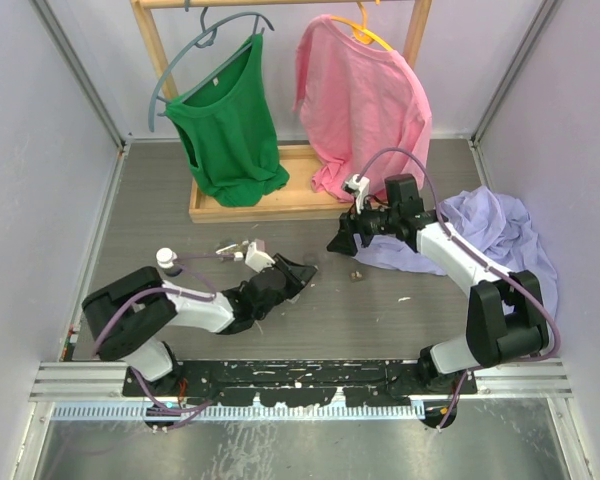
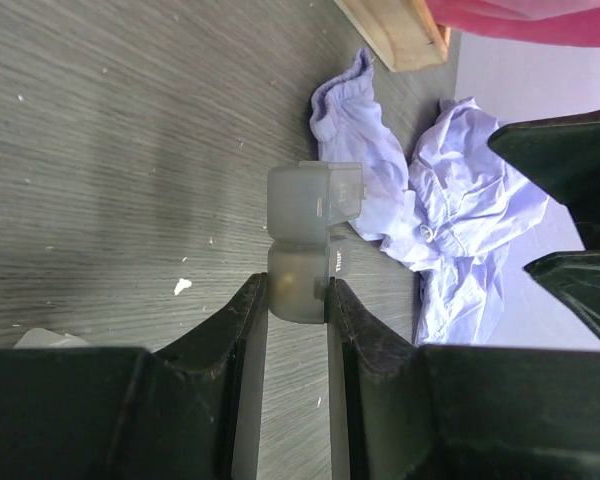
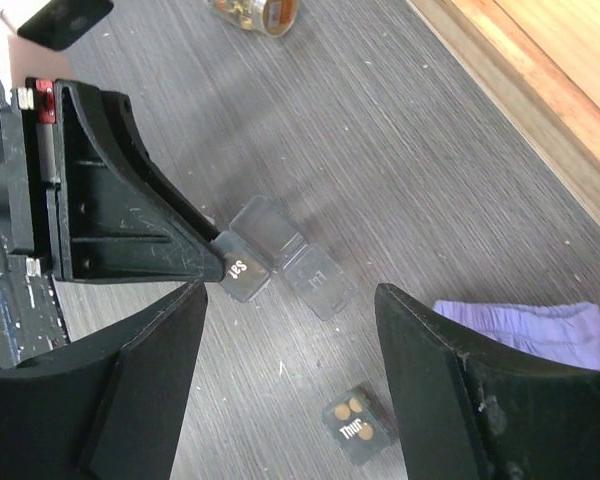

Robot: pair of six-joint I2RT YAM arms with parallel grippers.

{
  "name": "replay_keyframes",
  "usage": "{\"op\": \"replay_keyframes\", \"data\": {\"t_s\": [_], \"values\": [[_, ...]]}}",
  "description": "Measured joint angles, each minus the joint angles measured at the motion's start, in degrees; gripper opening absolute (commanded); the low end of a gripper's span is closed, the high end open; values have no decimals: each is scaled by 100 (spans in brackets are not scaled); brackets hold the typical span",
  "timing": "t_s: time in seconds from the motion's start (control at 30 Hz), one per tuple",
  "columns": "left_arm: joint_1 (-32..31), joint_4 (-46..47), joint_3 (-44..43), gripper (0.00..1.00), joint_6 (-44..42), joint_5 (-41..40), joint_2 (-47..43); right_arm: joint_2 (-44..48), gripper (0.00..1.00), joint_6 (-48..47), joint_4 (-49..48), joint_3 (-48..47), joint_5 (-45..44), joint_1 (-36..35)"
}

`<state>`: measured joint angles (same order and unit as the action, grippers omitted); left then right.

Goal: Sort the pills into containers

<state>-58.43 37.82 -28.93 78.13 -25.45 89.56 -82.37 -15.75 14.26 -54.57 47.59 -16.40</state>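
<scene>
One dark tub [image 3: 358,425] holds pills (three or more, looks like); left gripper [image 2: 297,292] clamps the clear tubs [image 2: 315,200], seemingly unfilled; right gripper [image 3: 290,300] hangs open, empty.

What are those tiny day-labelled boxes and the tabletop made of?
The clear tubs in the left gripper look like frosted translucent plastic: the grain shows faintly through them. The dark tub seems smoky tinted plastic; three or more pills show through its lid. The tabletop looks like matte grey wood-grain laminate, possibly real wood.

Open tabletop [image 1: 150,210] left; purple cloth [image 1: 500,235] right, wooden base [image 1: 300,190] beyond.
</scene>
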Motion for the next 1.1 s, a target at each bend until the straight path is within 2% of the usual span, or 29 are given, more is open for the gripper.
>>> {"op": "replay_keyframes", "data": {"t_s": [0.13, 0.37, 0.73, 0.93, 1.0, 1.1], "values": [[-118, -39, -195, 0, 317, -144, 376, 0, 74, -92, 109, 0, -42, 136], [-168, -59, -420, 6, 739, -221, 914, -2, 74, -195, 175, 0, -63, 195], [-284, -361, -597, 34, 1128, -247, 1139, -2, 74, -240, 280, -20, -59, 195], [-411, -951, -675, 50, 1322, -284, 977, -28, 74, -286, 376, -31, -39, 197], [-457, -1134, -675, 54, 1360, -284, 850, -31, 74, -310, 402, -31, -35, 197], [-514, -1388, -675, 55, 1362, -289, 667, -31, 73, -352, 426, -31, -28, 197]]}}
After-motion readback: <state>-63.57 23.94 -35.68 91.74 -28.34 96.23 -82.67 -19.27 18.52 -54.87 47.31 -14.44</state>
